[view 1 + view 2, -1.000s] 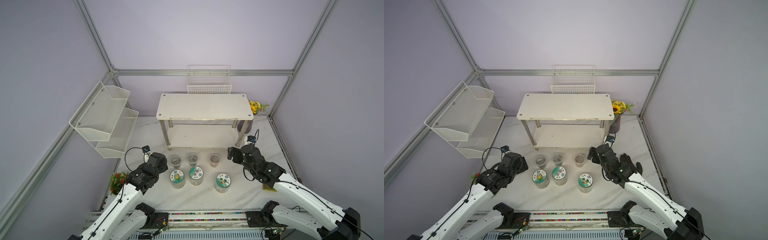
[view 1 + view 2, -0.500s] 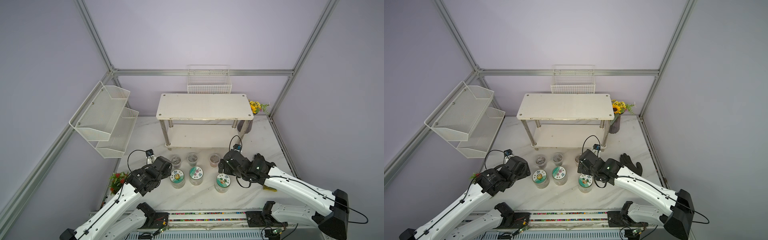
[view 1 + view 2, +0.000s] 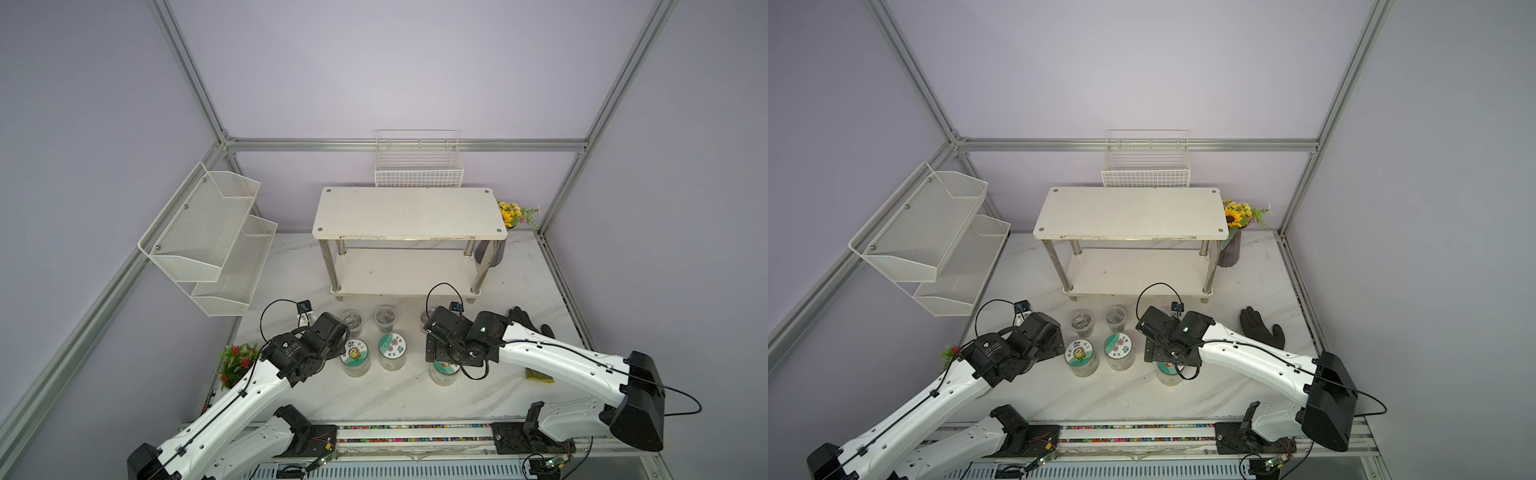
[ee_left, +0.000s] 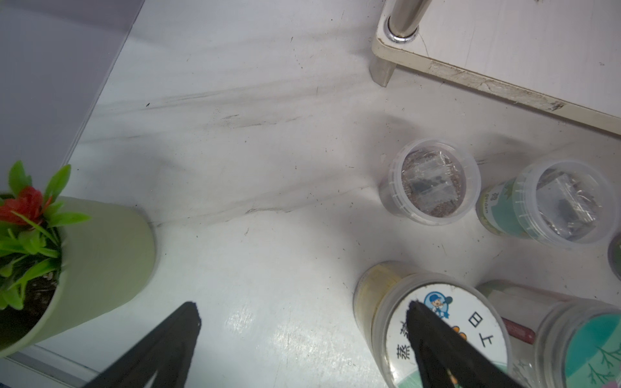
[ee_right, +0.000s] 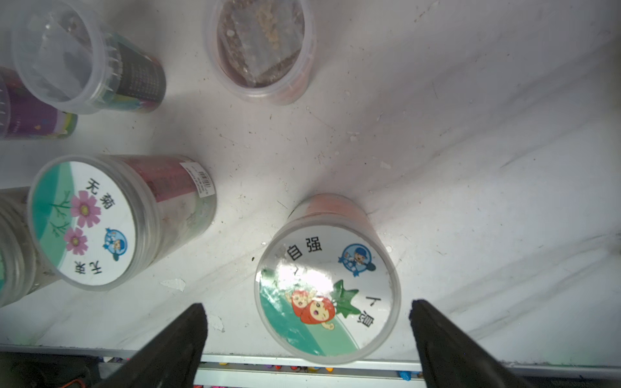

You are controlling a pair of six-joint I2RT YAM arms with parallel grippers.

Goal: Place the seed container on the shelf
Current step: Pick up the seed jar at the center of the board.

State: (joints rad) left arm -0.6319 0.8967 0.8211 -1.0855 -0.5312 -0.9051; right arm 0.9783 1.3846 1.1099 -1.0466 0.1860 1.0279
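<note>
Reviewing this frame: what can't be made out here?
- In a top view, the right arm hides most of the strawberry-lid container and the small cup behind it.
- Top view: yellow item under that arm, unidentifiable.
- Left wrist view: sunflower-lid container cut off by the frame edge and a left hand finger.

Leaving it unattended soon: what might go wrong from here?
The strawberry-lid jar sits off-centre in the open right gripper, so closing may shove it. One finger of the open left gripper appears above the sunflower-lid jar; descending could tip it. A small clear cup stands in the path to the shelf.
</note>
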